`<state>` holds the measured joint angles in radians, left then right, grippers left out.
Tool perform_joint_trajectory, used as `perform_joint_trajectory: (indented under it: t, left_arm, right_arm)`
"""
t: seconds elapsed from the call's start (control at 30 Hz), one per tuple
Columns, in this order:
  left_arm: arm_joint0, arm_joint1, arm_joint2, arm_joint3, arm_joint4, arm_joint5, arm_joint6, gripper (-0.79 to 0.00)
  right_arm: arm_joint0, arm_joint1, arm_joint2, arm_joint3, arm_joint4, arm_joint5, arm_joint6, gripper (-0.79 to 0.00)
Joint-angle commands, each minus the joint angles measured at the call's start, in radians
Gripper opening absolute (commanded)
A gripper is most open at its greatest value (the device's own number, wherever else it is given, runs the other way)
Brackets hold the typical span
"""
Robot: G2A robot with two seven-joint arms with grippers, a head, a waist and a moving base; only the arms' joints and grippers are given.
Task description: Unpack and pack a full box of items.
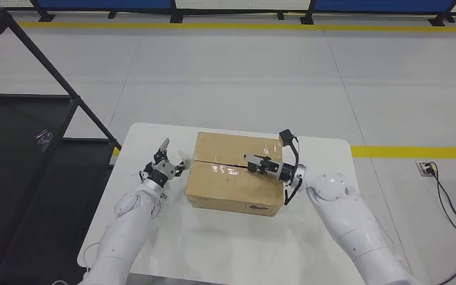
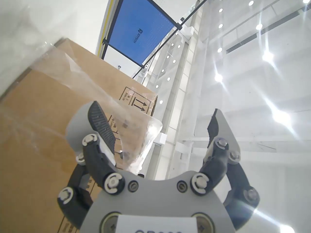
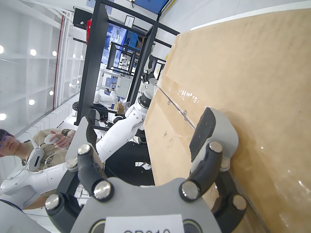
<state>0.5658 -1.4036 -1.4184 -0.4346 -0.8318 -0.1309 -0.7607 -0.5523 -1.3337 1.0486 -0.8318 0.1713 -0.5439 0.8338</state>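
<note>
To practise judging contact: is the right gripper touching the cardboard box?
Cannot tell. Right wrist view: one finger of the right gripper overlaps the cardboard box; neither contact nor gap shows.

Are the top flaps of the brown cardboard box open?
No, both top flaps of the brown cardboard box lie flat and closed, edges meeting down the middle.

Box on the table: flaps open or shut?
Shut. The box has both top flaps flat, meeting at the centre seam, clear tape along it; one tape end lifts loose near the left gripper.
</note>
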Motion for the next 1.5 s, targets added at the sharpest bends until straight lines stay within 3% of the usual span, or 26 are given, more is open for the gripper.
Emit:
perform_joint_trajectory:
  t: [0.0, 0.2, 0.47, 0.73, 1.17, 1.47]
  left_arm:
    - [-0.021, -0.010, -0.007, 0.035, -0.050, -0.002, -0.004, 0.000]
    - [-0.051, -0.029, -0.036, 0.087, -0.155, -0.093, -0.057, 0.000]
    - [-0.039, -0.027, -0.067, 0.065, -0.199, -0.210, -0.176, 0.000]
    - [-0.001, -0.026, -0.093, -0.021, -0.227, -0.314, -0.215, 0.000]
    - [0.067, -0.031, -0.076, -0.158, -0.165, -0.393, -0.144, 0.000]
    - [0.138, -0.029, -0.092, -0.344, -0.153, -0.461, -0.105, 0.000]
  right_arm:
    - [-0.004, 0.001, 0.003, -0.007, -0.002, 0.003, -0.001, 0.000]
    - [-0.014, 0.005, 0.009, -0.026, -0.010, 0.017, -0.005, 0.000]
    - [-0.020, 0.008, 0.013, -0.042, -0.017, 0.025, -0.005, 0.000]
    - [-0.019, 0.008, 0.012, -0.044, -0.019, 0.021, 0.000, 0.000]
    - [-0.030, 0.008, 0.010, -0.055, -0.025, 0.022, -0.008, 0.000]
    - [-0.031, 0.006, 0.002, -0.057, -0.027, 0.024, -0.011, 0.000]
